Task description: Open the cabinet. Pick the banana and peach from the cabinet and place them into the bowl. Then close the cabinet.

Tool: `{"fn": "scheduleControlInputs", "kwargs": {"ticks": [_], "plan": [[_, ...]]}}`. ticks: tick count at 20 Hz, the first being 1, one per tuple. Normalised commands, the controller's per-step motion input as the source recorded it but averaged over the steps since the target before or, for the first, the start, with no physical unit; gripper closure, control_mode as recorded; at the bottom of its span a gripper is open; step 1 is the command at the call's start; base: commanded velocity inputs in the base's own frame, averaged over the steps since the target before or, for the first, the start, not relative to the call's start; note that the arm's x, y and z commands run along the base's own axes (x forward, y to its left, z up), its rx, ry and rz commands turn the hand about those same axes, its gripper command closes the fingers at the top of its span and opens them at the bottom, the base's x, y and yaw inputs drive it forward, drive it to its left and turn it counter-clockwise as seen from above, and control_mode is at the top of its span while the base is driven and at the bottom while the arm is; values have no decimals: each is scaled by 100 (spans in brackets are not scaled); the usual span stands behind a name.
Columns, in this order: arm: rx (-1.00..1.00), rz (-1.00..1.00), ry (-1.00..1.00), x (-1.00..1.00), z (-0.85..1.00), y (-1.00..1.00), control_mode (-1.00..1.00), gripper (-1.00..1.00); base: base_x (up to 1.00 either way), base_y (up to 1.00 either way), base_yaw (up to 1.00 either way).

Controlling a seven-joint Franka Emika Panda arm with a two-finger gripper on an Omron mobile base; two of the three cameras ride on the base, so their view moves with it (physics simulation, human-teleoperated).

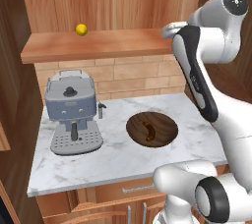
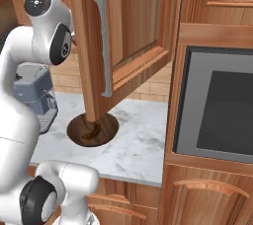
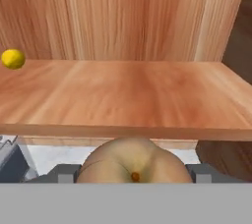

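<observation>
- Tan-skinned peach (image 3: 133, 159) is sitting between the two tips of the tool (image 3: 132, 174), which are pinching its sides, just off the front edge of the cabinet (image 1: 98, 46) shelf.
- Grip is resting on a round, smooth fruit, so it is probably risking a slip or roll-out during the swing down.
- Small round yellow fruit (image 1: 81, 29) is lying near the shelf's left back corner, well apart.
- Open cabinet door (image 2: 133, 31) is hanging forward over the surface (image 1: 113, 161). An arm descending carelessly is likely clipping it.
- Bowl (image 1: 165, 122) is waiting near the surface's middle, already holding a curved brownish piece (image 1: 149, 132), possibly the banana. A high release is risking a bounce out.
</observation>
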Motion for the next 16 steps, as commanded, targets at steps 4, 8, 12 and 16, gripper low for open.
{"fn": "scheduleControlInputs", "kwargs": {"ticks": [4, 8, 12, 16], "plan": [[-1, 22, 27, -100, -80, 37, -100, 100, 0, 0, 0], [-3, 21, 43, -100, -100, 43, -100, 100, 0, 0, 0], [-5, 18, 50, -85, -100, 43, -100, 100, 0, 0, 0], [-2, 9, 57, -4, -100, 25, -100, 100, 0, 0, 0]]}}
